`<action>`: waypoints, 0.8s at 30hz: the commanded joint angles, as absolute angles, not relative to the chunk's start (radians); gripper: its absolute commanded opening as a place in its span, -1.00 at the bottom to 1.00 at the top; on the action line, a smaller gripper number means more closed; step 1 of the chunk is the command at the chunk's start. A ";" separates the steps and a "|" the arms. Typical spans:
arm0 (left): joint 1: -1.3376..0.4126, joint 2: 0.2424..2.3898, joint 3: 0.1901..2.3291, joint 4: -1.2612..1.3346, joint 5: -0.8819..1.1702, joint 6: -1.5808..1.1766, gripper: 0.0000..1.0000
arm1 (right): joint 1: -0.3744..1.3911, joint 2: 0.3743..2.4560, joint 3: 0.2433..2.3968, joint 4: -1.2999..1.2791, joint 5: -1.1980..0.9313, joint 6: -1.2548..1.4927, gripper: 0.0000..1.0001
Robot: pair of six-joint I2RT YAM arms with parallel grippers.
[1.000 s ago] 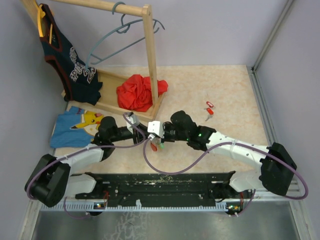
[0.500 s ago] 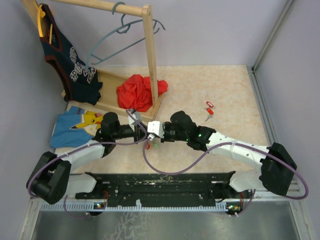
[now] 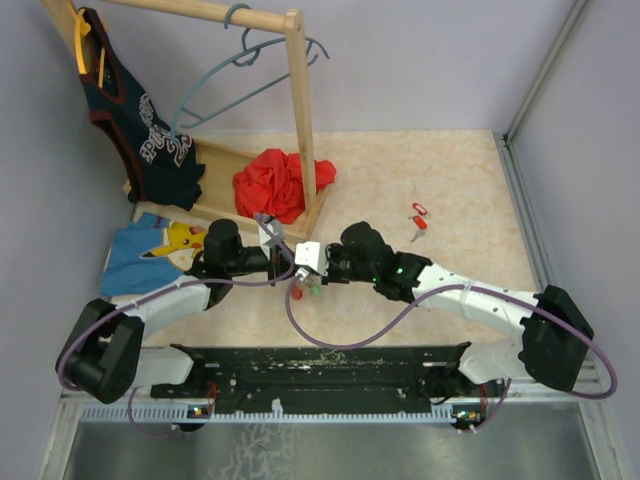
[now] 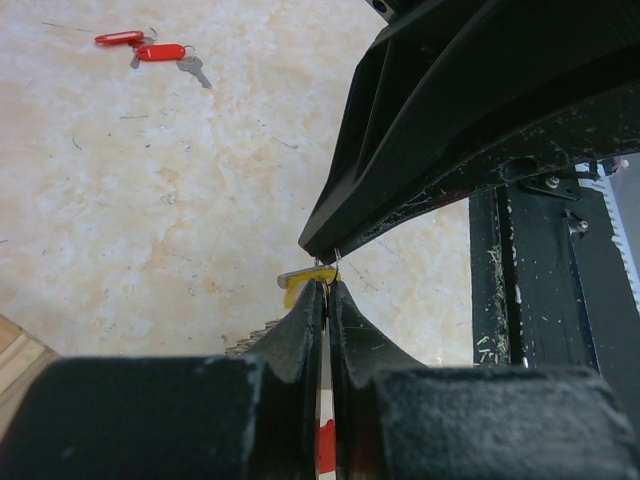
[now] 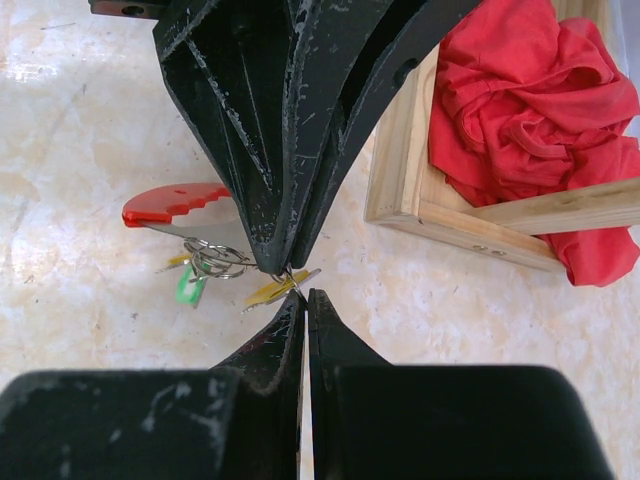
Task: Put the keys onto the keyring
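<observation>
- Left gripper (image 4: pixel 327 285), fingers nearly pressed together, is at the thin wire ring by a yellow key (image 4: pixel 300 282) at mid-table.
- Keyring (image 5: pixel 218 262) sits just beside it.
- Right gripper (image 5: pixel 305 297), pressed shut, meets it tip to tip.
- Threading step: next, probably ease key onto wire.
- Red keys (image 3: pixel 419 222) lie loose, well apart.

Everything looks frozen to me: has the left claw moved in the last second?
Yes. The left claw turned slightly and closed, while its tips stayed in place.
</observation>
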State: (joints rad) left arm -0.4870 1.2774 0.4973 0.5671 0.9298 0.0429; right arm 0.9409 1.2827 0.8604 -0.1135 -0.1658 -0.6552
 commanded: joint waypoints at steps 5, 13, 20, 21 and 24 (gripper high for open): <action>-0.478 1.287 0.537 0.509 0.951 0.048 -0.76 | 0.954 1.235 0.895 -0.041 -0.149 -0.671 -1.00; -0.468 1.280 0.535 0.507 0.939 0.035 -0.60 | 0.954 1.235 0.894 -0.041 -0.153 -0.670 -1.00; -0.467 1.293 0.532 0.547 0.970 0.011 -0.65 | 0.957 1.243 0.897 -0.042 -0.160 -0.669 -1.00; -0.467 1.296 0.532 0.553 0.974 0.006 -0.68 | 0.958 1.244 0.897 -0.042 -0.162 -0.668 -1.00; -0.467 1.310 0.530 0.581 0.989 -0.010 -0.77 | 0.960 1.246 0.899 -0.046 -0.165 -0.667 -1.00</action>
